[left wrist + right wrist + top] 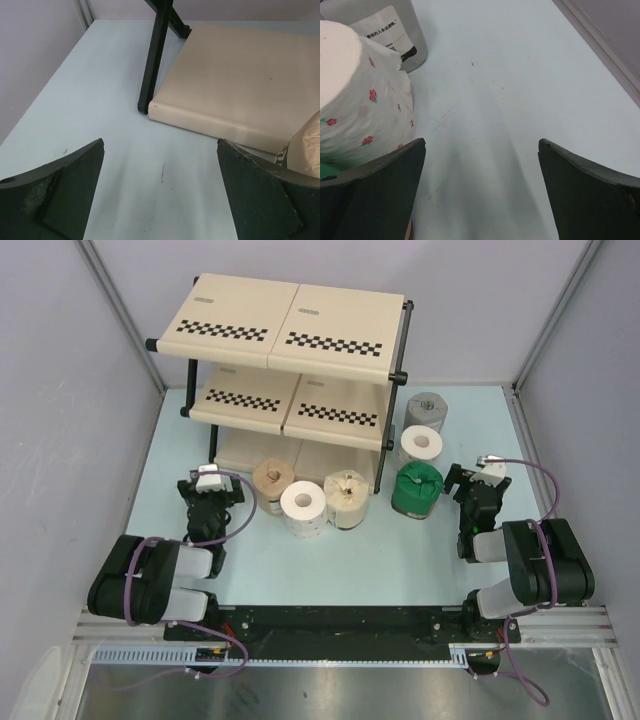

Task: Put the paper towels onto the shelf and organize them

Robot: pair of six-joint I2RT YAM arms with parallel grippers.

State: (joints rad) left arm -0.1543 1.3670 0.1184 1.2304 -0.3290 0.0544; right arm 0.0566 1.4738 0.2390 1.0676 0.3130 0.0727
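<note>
All six short cylindrical paper towel rolls (302,505) stand on end on the pale blue table (300,560), axes vertical, holes up. Three sit before the beige three-tier chequered plastic shelf (290,325), three beside its right end. Left gripper (160,141) and right gripper (482,140): fingers spread, empty.

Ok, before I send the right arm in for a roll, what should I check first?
1. Right fingers open, nothing between them: ok.
2. Left fingers open, nothing between them: ok.
3. Green roll upright, nearest the right fingers: ok.
4. Grasp room around it, with the white roll close behind: cannot tell.
5. Top tier of the shelf bare: ok.
6. Room on the bottom tier: cannot tell, mostly hidden by the upper tiers.
</note>
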